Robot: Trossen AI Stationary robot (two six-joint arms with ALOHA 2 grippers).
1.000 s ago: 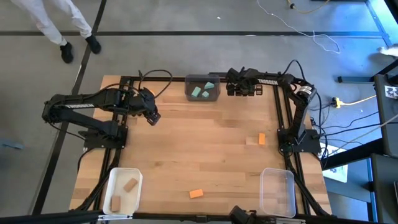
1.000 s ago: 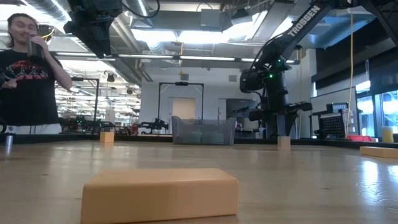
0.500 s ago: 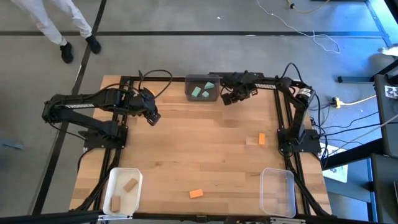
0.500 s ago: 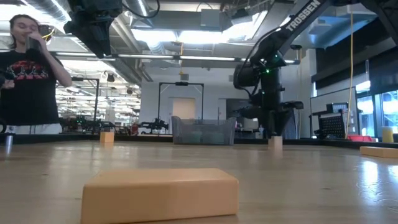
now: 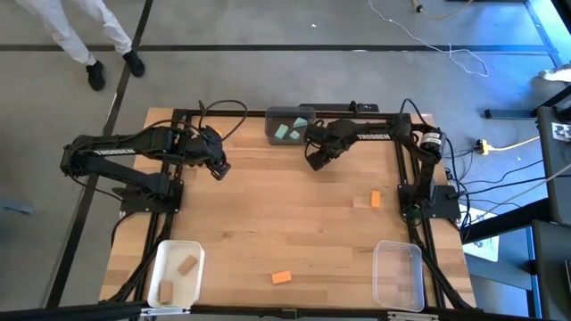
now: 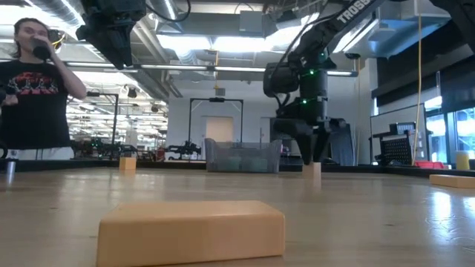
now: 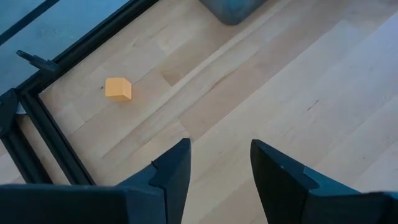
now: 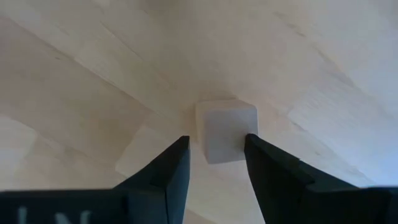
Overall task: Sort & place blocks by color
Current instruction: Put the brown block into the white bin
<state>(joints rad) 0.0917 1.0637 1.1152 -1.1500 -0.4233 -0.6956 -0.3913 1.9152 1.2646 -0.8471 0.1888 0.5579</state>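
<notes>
- The right end effector [image 5: 314, 161] hangs just beside the grey bin [image 5: 290, 126], fingers pointing down at the worktop [image 5: 268, 223]. Its wrist view shows a pale tan block [image 8: 225, 130] straight ahead of the fingertips, with the jaws apart and roughly as wide as the block.
- Risk: the gap between the jaws looks barely wider than that block. If the end effector comes down slightly off centre, a fingertip could land on top of the block or push it aside instead of straddling it.
- Risk: the block sits near the grey bin, so a nudge towards the bin could leave it against the wall, where the jaws would have no room.
- Risk: the white bin [image 5: 176, 271], holding two tan blocks, lies well away from this end effector, on the left arm's side; a weak pinch could drop the block on that long carry.
- The left end effector [image 5: 219, 170] waits clear of the worktop, jaws apart and empty. An orange block [image 7: 118, 88] lies ahead of it near the frame rail.
- The right wrist view shows the tan block between the fingertips; from above the arm hides it.
- The low view shows it standing just under the fingertips, though whether they touch it is hard to tell.
- The high and low views show two orange blocks [image 5: 282, 277] well away from both end effectors, and only the high view shows the clear bin [image 5: 398, 275].
</notes>
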